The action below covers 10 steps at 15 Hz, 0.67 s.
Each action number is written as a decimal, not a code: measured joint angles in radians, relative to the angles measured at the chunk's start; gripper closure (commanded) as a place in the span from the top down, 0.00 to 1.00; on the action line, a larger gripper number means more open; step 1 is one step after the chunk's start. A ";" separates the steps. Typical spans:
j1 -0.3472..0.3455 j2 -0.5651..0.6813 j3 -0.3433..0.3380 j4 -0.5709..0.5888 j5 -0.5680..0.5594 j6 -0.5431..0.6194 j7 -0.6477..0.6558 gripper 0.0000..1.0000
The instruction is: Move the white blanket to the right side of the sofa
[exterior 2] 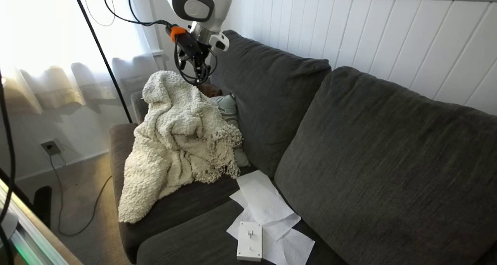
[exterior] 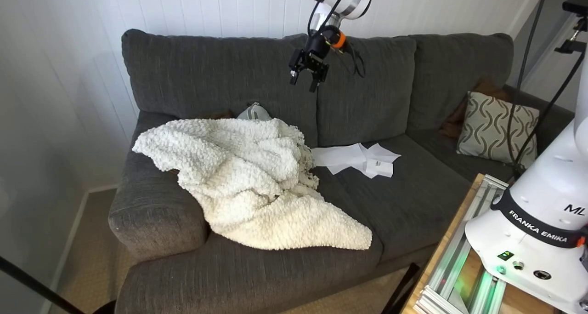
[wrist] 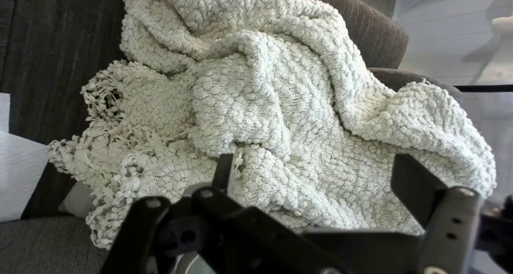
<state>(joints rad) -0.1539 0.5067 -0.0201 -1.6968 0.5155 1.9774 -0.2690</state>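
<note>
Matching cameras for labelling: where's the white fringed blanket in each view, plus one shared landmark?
In an exterior view: white fringed blanket left of centre, thin white sheets to its right.
In an exterior view: blanket left of centre, sheets to its lower right.
Wrist view: blanket across the middle, partly behind the pincer; sheets at the left edge.
Shared landmark: those sheets, in all three views.

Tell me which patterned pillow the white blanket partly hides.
The patterned pillow showing between the white blanket and the back cushion. The other patterned pillow, at the opposite end of the sofa, is well clear of the blanket.
</note>
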 measured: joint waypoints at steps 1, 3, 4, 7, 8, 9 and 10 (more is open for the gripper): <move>0.000 0.000 0.003 0.004 0.000 0.000 0.000 1.00; 0.000 0.000 0.006 0.009 0.000 0.000 0.000 1.00; 0.000 0.000 0.007 0.009 0.000 0.000 0.000 1.00; 0.000 0.010 0.008 0.012 -0.007 -0.002 0.000 1.00; -0.002 0.024 0.008 0.017 -0.008 -0.002 0.000 1.00; -0.007 0.049 0.007 0.029 -0.009 -0.004 0.000 1.00; -0.015 0.078 0.007 0.043 -0.010 -0.004 0.000 1.00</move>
<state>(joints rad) -0.1689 0.5849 -0.0135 -1.6537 0.5058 1.9734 -0.2686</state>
